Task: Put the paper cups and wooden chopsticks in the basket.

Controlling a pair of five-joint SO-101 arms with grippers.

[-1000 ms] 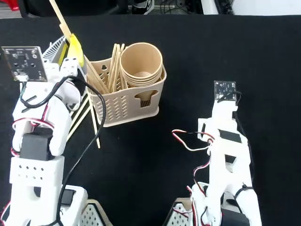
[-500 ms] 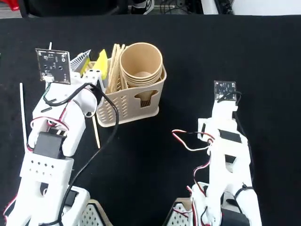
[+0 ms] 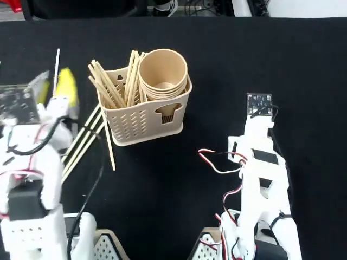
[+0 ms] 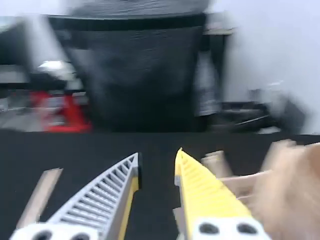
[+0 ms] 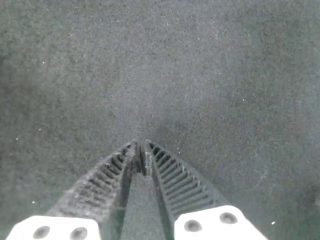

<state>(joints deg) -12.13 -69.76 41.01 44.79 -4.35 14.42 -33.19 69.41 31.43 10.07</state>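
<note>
Basket (image 3: 142, 116) sits left of centre on the black table (image 3: 282, 54). Stacked paper cups (image 3: 162, 73) fill its right side, and a bundle of wooden chopsticks (image 3: 116, 84) stands slanted in its left side. More loose chopsticks (image 3: 81, 143) lie on the cloth just left of the basket, one close against its left wall. My left gripper (image 4: 157, 154) hovers left of the basket, jaws a narrow gap apart, gripping nothing. My right gripper (image 5: 140, 150) hangs over bare cloth well to the right, tips all but touching, empty. There's wide open cloth between the basket and my right arm.
</note>
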